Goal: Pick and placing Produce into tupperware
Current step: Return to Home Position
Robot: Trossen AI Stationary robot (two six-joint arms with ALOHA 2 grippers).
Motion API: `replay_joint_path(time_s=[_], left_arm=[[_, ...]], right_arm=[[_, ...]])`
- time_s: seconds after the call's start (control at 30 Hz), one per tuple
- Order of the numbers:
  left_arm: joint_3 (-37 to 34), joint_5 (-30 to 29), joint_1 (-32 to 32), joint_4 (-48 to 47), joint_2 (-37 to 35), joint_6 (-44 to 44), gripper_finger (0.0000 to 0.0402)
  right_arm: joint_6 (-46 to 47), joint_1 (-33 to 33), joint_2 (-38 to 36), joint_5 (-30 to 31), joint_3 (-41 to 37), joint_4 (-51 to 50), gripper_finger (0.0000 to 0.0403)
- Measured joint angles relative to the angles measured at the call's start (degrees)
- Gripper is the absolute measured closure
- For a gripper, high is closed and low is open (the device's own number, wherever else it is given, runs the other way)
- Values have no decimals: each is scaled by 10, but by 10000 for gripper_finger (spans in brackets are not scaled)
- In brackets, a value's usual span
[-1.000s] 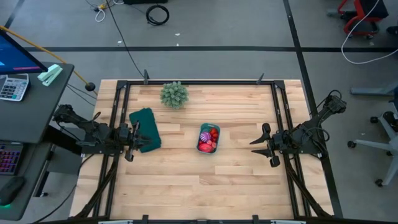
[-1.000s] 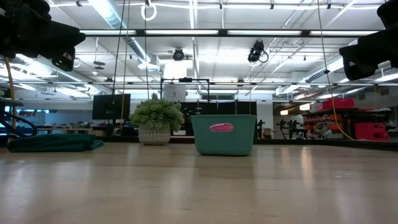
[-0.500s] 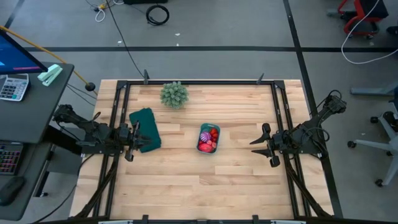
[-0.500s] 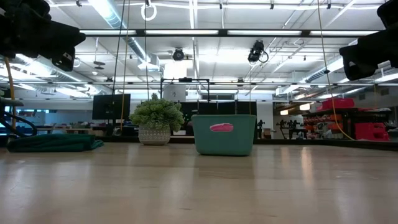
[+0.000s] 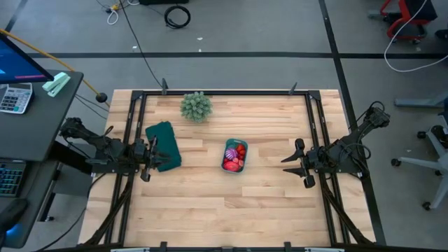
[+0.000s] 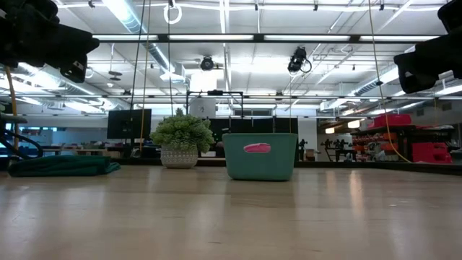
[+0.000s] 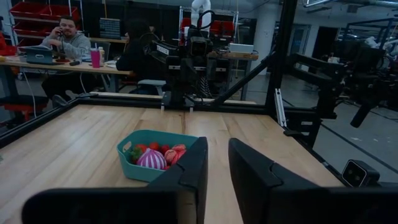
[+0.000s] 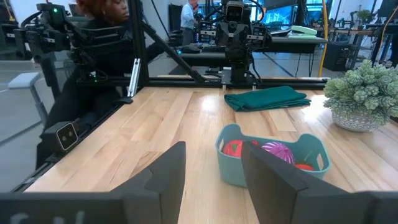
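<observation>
Seen from above, the teal tub point(image 5: 235, 145) sits near the middle of the wooden counter point(image 5: 210, 210). The produce point(image 5: 236, 162) lies inside it: small red and pink pieces with a purple ball point(image 5: 232, 155) among them. The low view shows little of this. It sees only the tub's side wall, with pink produce showing through its handle hole, and the other contents are hidden behind the rim. What that view adds is height — both arms hang at its upper corners, well clear of the counter.

The left pincer point(image 5: 150, 159) hovers at the counter's left side, over the edge of a folded green cloth point(image 5: 162, 143). The right pincer point(image 5: 299, 164) hovers at the right side. Both point inward toward the tub. The tub lies between them, well apart from each and somewhat nearer the right one. A potted plant point(image 5: 196, 106) stands near the counter's back edge.

The wrist views show how the pincers stand. In the left wrist view the fingers point(image 7: 196, 174) are parted by a narrow gap with nothing between them, and the tub rests on the counter ahead. In the right wrist view the fingers point(image 8: 171, 171) are spread wider and are also empty. There the tub again lies ahead, with the cloth and the plant beyond it.

Only the wrist views take in the people in the room — a seated person point(image 7: 68, 40) at a desk past the counter, and a person in dark clothes point(image 8: 102, 37) beside the frame.
</observation>
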Motion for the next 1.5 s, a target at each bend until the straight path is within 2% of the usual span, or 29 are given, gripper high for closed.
replay_joint_path(time_s=[1.5], left_arm=[[0,0,0,0,0,0,320]], right_arm=[[0,0,0,0,0,0,238]])
